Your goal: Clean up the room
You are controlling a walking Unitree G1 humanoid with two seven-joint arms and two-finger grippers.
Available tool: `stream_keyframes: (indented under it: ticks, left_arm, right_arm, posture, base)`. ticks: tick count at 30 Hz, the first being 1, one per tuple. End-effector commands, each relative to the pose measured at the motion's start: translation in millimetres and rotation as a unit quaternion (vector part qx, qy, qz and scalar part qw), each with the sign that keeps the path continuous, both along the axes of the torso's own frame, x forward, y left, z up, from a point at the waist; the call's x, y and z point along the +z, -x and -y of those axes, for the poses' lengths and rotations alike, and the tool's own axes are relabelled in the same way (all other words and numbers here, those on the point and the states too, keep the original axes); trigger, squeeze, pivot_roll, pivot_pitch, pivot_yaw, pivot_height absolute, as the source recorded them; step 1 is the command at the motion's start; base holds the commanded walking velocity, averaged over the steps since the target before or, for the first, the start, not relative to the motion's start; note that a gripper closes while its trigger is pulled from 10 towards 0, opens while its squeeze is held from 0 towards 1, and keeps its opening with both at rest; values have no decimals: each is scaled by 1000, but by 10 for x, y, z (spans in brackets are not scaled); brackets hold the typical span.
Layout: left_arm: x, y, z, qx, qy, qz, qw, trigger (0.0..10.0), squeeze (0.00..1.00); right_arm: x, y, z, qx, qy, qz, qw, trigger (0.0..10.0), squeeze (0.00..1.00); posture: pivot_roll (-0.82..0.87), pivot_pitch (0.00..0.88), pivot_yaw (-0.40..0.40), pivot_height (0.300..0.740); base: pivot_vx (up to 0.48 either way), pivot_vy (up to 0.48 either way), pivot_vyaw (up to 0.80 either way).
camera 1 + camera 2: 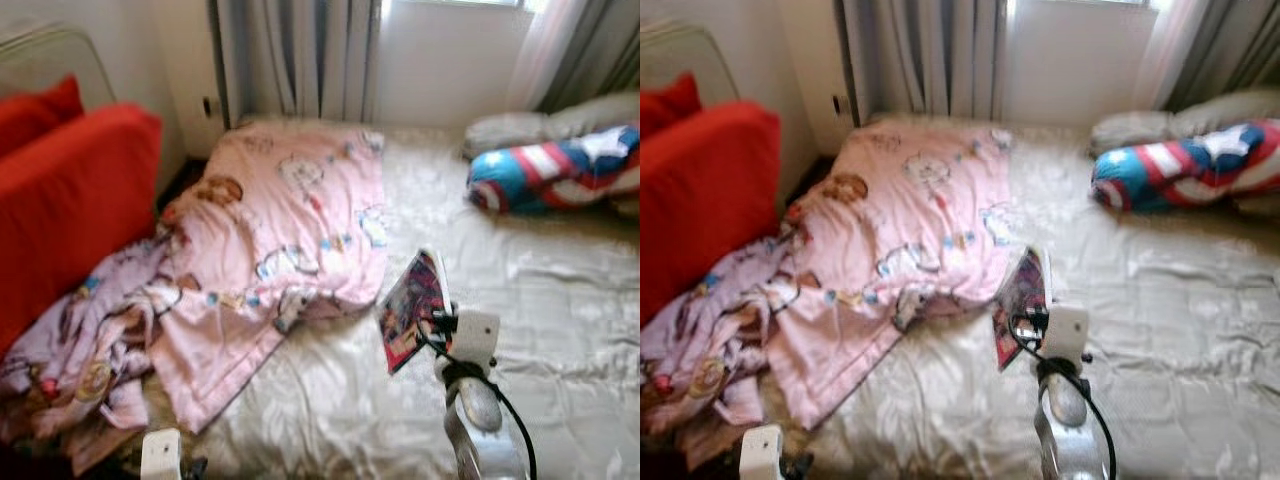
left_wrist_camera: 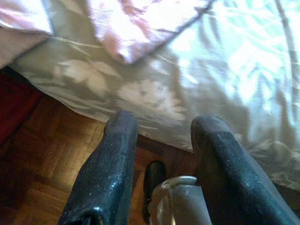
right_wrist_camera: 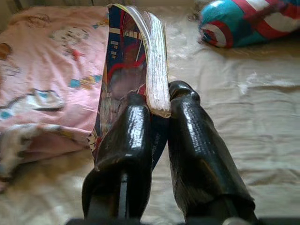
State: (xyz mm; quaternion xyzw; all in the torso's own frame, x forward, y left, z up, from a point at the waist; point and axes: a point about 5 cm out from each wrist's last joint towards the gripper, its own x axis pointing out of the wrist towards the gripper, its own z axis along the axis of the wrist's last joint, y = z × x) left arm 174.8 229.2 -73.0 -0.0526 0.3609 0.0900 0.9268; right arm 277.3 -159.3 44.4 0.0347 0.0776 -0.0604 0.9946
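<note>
Right end effector: fingers clamped on a book, held upright above the bed, beside the pink blanket. Left end effector: fingers spread, empty, low at the bed's edge over wooden floor.

A home bedroom: bed, pink blanket, pillows, window curtains
</note>
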Motion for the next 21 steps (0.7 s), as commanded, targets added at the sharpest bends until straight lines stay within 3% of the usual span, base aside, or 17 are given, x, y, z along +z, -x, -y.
stream_keyframes:
  ticks: [1, 13, 19, 21]
  left_arm:
    - [-30, 40, 42, -5, 4, -7, 1000, 10000, 0]
    - [-19, 11, 76, -6, 6, 1, 1000, 10000, 0]
    - [-14, 3, 79, -6, 6, 5, 1000, 10000, 0]
    - [-13, 0, 82, -6, 6, 5, 1000, 10000, 0]
  right_arm:
    - [65, -18, 71, -15, 3, 19, 1000, 10000, 0]
    - [59, -24, 90, -20, 4, 16, 1000, 10000, 0]
    - [43, -31, 91, -22, 4, 12, 1000, 10000, 0]
    - [49, -31, 83, -20, 6, 14, 1000, 10000, 0]
  posture:
    - [69, 18, -24, 740]
    - [70, 16, -27, 740]
    - [70, 16, -25, 740]
    - [69, 15, -26, 740]
  base:
    - [0, -311, 0]
    - [0, -312, 0]
    - [0, -312, -691]
    - [0, -311, 0]
